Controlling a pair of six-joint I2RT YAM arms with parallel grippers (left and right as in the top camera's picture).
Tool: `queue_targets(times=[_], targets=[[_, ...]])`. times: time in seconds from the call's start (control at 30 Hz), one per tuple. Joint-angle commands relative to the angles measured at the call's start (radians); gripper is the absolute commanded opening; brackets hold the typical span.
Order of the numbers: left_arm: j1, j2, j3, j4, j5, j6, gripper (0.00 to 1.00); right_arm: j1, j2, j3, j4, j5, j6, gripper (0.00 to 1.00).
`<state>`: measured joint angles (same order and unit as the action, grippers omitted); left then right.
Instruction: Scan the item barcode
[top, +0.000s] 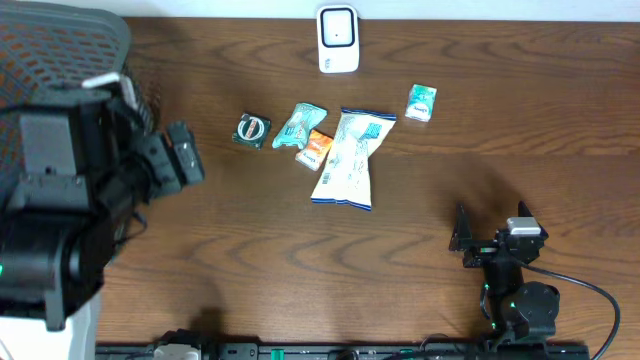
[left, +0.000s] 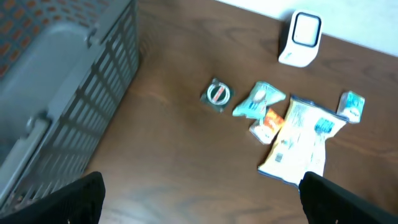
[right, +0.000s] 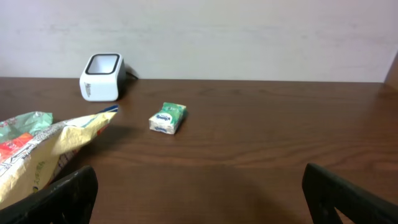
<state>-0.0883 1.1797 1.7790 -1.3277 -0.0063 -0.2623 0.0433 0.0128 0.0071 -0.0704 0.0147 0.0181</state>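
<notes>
The left gripper (left: 211, 200) has its jaws spread wide and holds nothing (only bare tabletop shows between its black fingers). The right gripper (right: 203, 199) is likewise wide open and empty, sitting low near the front of the dark brown wooden table (top: 250, 260).

Ahead of the left gripper lies a cluster of candidate items:
- a square dark-green packet (top: 252, 130)
- a crinkled teal sachet (top: 300, 124)
- a small orange packet (top: 317, 150) touching the sachet
- a long cream-and-blue snack bag (top: 350, 160)

A small green-and-white pack (top: 421, 102) lies apart, nearer the right arm. The white box-shaped barcode scanner (top: 338, 38) stands beyond, at the far edge. A grey slatted plastic basket (left: 62, 93) sits at the left.

The step in hand appears to be item selection, as nothing is at the scanner. The next move calls for closing on one item, lifting it and turning its barcode toward the scanner window. The print on the packs is too small to read.
</notes>
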Motion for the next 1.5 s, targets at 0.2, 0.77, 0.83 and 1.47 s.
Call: queue_targets(times=[0.2, 0.77, 0.83, 1.47], targets=[[0.003, -0.05, 0.007, -0.063, -0.005, 0.002, 0.98, 0.003, -0.002, -0.002, -0.004, 0.001, 0.011, 0.99], [0.003, -0.05, 0.007, -0.063, -0.006, 0.002, 0.98, 0.003, -0.002, -0.002, -0.004, 0.001, 0.011, 0.99], [0.003, -0.05, 0.007, -0.063, -0.006, 0.002, 0.98, 0.003, -0.002, -0.002, -0.004, 0.001, 0.011, 0.99], [0.003, -0.05, 0.007, -0.063, -0.005, 0.002, 0.98, 0.003, -0.002, -0.002, 0.004, -0.004, 0.012, 0.99]])
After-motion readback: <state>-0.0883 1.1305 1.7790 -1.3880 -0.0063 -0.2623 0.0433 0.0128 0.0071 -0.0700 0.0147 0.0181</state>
